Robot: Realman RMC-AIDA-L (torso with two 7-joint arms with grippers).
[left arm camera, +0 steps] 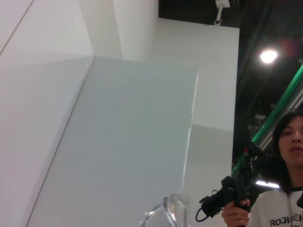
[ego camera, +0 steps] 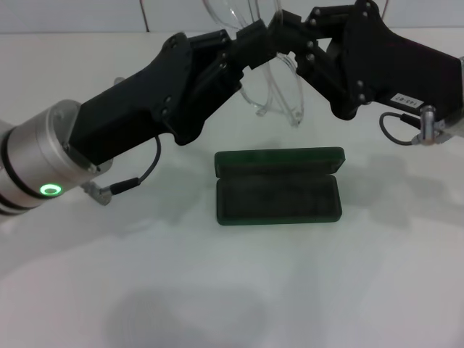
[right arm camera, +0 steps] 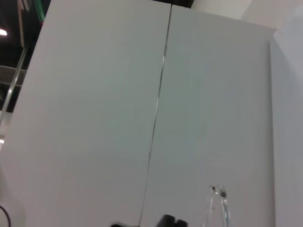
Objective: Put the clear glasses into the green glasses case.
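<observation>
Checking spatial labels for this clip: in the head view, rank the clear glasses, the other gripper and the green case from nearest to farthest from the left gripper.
1. Clear glasses: held up at the left gripper.
2. Right gripper: just beside it, on the glasses too; too close to separate from 1.
3. Green glasses case: open on the table, well below.

Head camera looks down; wrist cameras seemingly face upward at walls.

Clear glasses (ego camera: pixel 279 90) colourless; green glasses case (ego camera: pixel 278 188) dark green in/out; both arms black.
</observation>
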